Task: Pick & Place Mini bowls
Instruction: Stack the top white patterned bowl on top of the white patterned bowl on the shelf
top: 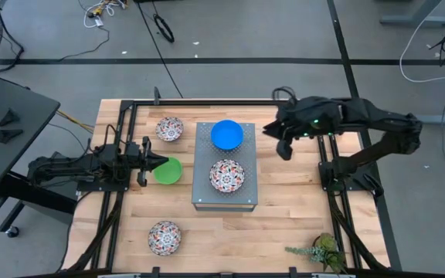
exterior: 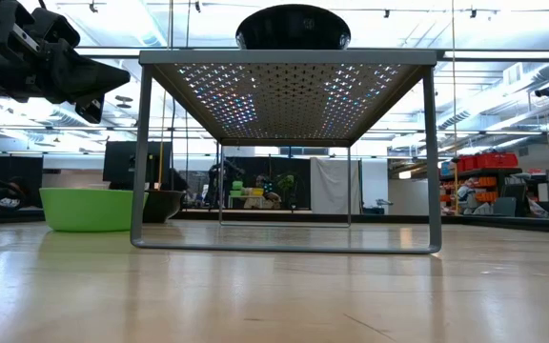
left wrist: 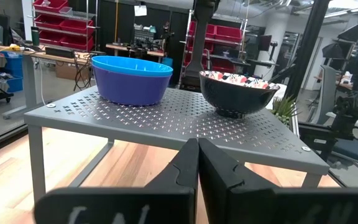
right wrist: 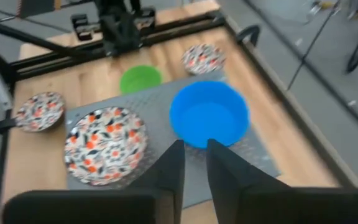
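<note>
Blue bowl (top: 227, 134), floral bowl (top: 227, 176) on grey box (top: 203, 193) — three remain; right gripper (top: 276, 139) nearly closed, empty; left gripper (top: 151, 163) clenched.

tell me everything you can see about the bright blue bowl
The bright blue bowl is small, round, plain and glossy, with an empty inside. It stands upright on the grey perforated metal box, at its far end, apart from the floral bowl beside it. No gripper touches it.
</note>
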Tool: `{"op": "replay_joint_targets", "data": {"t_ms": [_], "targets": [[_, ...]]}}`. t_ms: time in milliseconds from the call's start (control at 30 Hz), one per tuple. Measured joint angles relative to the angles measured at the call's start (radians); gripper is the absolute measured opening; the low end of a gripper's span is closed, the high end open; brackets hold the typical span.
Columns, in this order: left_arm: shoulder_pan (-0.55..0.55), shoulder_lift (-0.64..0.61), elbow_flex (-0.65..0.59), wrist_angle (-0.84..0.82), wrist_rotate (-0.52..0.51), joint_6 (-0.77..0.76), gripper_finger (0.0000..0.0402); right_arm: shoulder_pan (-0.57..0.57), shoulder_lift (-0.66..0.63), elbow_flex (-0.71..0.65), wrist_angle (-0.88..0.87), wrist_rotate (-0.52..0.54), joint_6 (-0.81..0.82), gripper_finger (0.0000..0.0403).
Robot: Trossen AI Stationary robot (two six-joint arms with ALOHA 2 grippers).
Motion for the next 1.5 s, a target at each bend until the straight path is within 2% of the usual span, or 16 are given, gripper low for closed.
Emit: {"op": "replay_joint_targets", "data": {"t_ms": [200, 367, 600, 833, 1067, 1200, 1300, 1500], "targets": [[0.0, 0.0, 0.0, 0.0, 0.0, 0.0, 0.0014, 0.0, -0.048, 0.0, -0.003, 0.055, -0.06, 0.0028], [0.0, 0.0, 0.0, 0.0, 0.0, 0.0, 0.0014, 0.0, -0.056, 0.0, -0.006, 0.056, -0.119, 0.0007], [0.0, 0.0, 0.0, 0.0, 0.0, 0.0, 0.0014, -0.008, -0.061, -0.034, 0.039, 0.063, -0.167, 0.0005], [0.0, 0.0, 0.0, 0.0, 0.0, 0.0, 0.0014, -0.014, -0.124, -0.218, 0.177, 0.061, -0.166, 0.0002], [0.0, 0.0, 0.0, 0.0, 0.0, 0.0, 0.0014, -0.014, -0.263, -0.507, 0.461, -0.037, -0.136, 0.0002], [0.0, 0.0, 0.0, 0.0, 0.0, 0.0, 0.0014, -0.014, -0.357, -0.626, 0.584, -0.079, -0.118, 0.0002], [0.0, 0.0, 0.0, 0.0, 0.0, 0.0, 0.0014, -0.014, -0.418, -0.674, 0.606, -0.113, -0.134, 0.0002], [0.0, 0.0, 0.0, 0.0, 0.0, 0.0, 0.0014, -0.014, -0.513, -0.686, 0.567, -0.165, -0.206, 0.0002]]}}
